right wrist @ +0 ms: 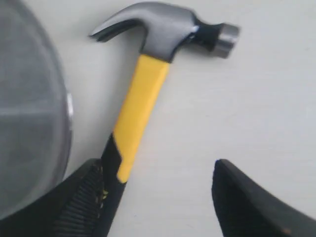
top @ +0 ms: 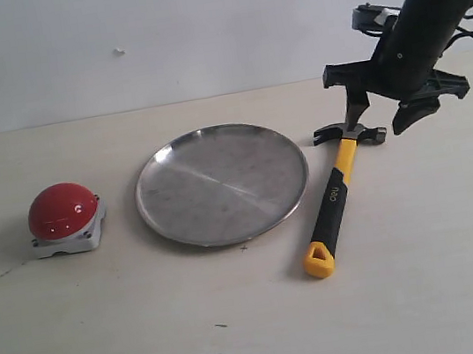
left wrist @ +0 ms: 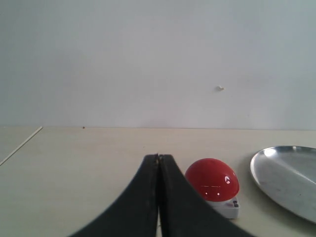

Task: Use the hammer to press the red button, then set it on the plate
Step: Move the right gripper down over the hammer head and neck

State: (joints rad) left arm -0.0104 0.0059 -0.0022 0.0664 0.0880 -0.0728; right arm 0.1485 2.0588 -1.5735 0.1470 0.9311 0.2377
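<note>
The hammer (top: pixel 334 202) lies flat on the table to the right of the plate (top: pixel 220 184), dark head (top: pixel 350 133) toward the back, yellow-and-black handle toward the front. My right gripper (top: pixel 380 123) hovers open just above the head end. In the right wrist view the hammer (right wrist: pixel 143 98) runs close along one finger, and the gripper (right wrist: pixel 158 165) holds nothing. The red button (top: pixel 63 209) sits on its grey base at the left. My left gripper (left wrist: pixel 159 158) is shut and empty, with the red button (left wrist: pixel 212 178) just beyond it; it is out of the exterior view.
The plate's rim (left wrist: pixel 289 177) shows beside the button in the left wrist view, and the plate (right wrist: pixel 29 108) lies close beside the hammer handle in the right wrist view. A pale wall stands behind the light table.
</note>
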